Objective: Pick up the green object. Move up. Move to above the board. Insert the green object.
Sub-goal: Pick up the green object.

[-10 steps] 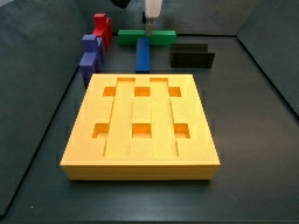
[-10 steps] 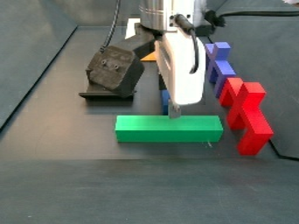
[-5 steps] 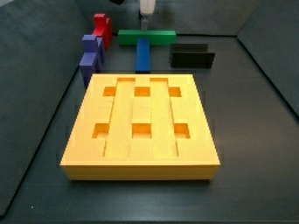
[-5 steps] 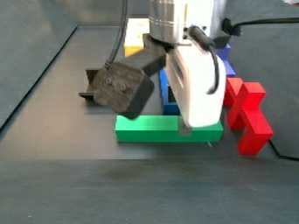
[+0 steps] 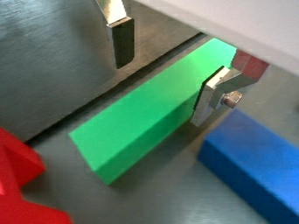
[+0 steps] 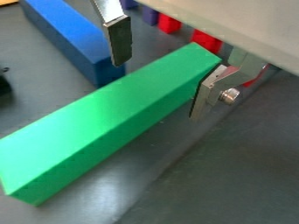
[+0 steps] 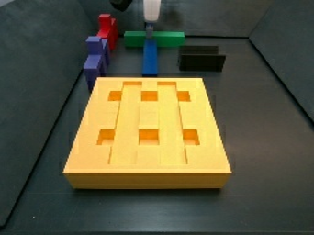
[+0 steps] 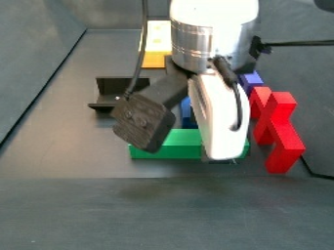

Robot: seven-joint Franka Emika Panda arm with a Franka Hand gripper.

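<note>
My jaws are wide open, one finger on each long side of the green bar, which lies flat on the bench at the far end from the yellow board. I should go lower, stay centered, then squeeze evenly.

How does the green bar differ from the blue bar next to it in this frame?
The green object is bright green; the blue bar is deep blue. The green object lies between the open fingers of the gripper, in both wrist views, while the blue bar lies outside them. In a side view the green object lies crosswise and the blue bar points toward the board. Both are long plain rectangular bars lying flat on the floor.
</note>
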